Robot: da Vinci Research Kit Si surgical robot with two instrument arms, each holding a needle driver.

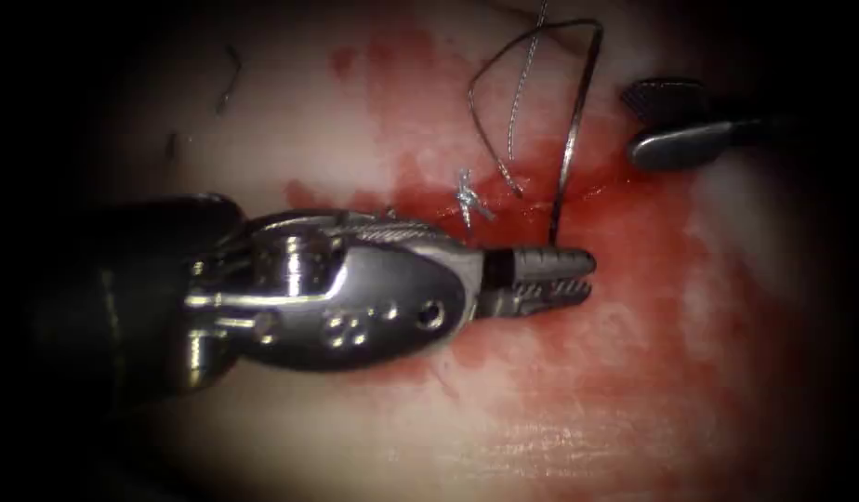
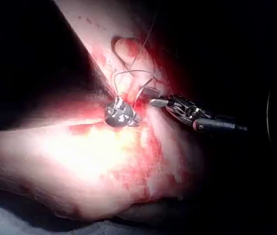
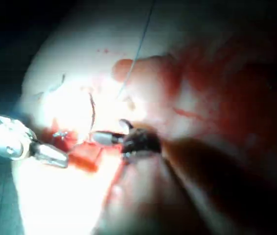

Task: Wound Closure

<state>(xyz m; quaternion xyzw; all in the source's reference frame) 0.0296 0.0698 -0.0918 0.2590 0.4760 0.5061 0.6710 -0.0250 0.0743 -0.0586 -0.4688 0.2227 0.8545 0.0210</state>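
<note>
Arching over the wet red patch of the tissue, the curved needle shows as a thin dark wire: its long limb climbs from the left tool to a sharp bend near the upper edge of the endoscope view, then sweeps leftward and down as a loop whose far end meets the tissue close to the cut. That lower end of the long limb sits right at the top edge of the left tool's ribbed jaws, which lie nearly together; whether they actually pinch the needle cannot be told. A pale twisted thread hangs from above inside the loop, and a small glinting knot lies on the tissue just left of the needle, above the tool's wrist. Red fluid spreads around and below the jaws. The right tool waits at the cut's right side, well apart from the needle, its two jaws spread and holding nothing. Short dark cut ends of thread lie on the pale tissue far to the left.
</note>
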